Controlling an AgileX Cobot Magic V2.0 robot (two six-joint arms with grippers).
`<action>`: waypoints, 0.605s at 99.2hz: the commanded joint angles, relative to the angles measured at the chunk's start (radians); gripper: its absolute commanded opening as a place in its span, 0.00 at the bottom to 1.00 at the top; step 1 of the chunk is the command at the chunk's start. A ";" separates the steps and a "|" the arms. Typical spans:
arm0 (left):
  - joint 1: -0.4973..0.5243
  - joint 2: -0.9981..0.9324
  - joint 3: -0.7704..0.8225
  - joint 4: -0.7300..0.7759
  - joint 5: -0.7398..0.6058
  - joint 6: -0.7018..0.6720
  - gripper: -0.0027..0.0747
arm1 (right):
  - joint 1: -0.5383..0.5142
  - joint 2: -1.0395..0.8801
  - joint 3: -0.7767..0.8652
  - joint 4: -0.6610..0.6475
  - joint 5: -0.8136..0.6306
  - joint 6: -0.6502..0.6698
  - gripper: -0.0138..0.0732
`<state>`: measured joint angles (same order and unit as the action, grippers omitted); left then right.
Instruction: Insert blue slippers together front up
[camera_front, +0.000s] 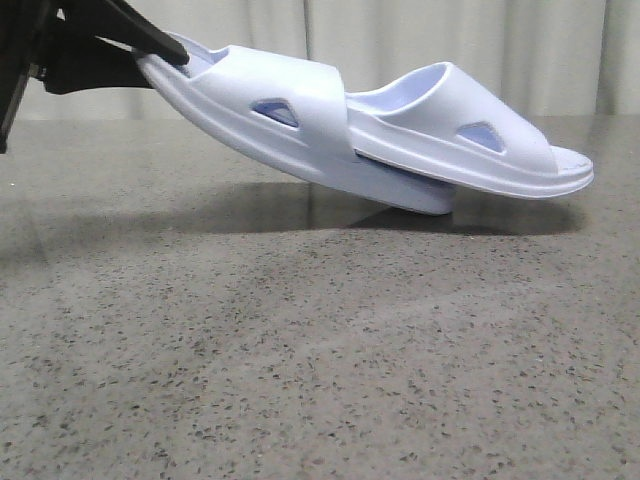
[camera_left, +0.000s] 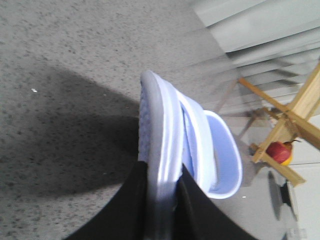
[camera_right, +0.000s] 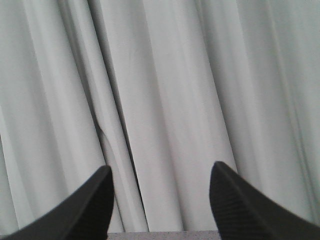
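Soft even overhead light, broad shadow under the slippers (camera_front: 370, 130), perhaps slight wrist-view blur.

Low, close frontal tabletop (camera_front: 320, 380) view

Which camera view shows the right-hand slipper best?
The front view: the right-hand slipper shows in full side profile, its heel end pushed in under the held slipper's strap. The left wrist view shows only its edge; the right wrist view shows curtain only.

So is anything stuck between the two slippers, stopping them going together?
Nothing visible. The left gripper is shut on the toe end of the tilted slipper, whose strap already has the heel end of the other slipper tucked under it. Only bare table lies around them.
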<state>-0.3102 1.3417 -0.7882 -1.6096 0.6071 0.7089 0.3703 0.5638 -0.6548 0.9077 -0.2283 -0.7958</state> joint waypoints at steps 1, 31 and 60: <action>-0.003 -0.024 -0.026 -0.018 -0.011 -0.001 0.06 | -0.005 0.001 -0.022 -0.014 -0.054 -0.018 0.58; -0.003 -0.024 -0.022 0.167 -0.208 -0.008 0.66 | -0.005 0.001 -0.022 0.006 -0.050 -0.018 0.58; 0.032 -0.040 -0.022 0.272 -0.324 -0.008 0.66 | -0.005 0.001 -0.022 0.008 -0.050 -0.018 0.58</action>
<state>-0.2993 1.3417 -0.7850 -1.3522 0.3148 0.7068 0.3703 0.5638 -0.6548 0.9284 -0.2322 -0.7980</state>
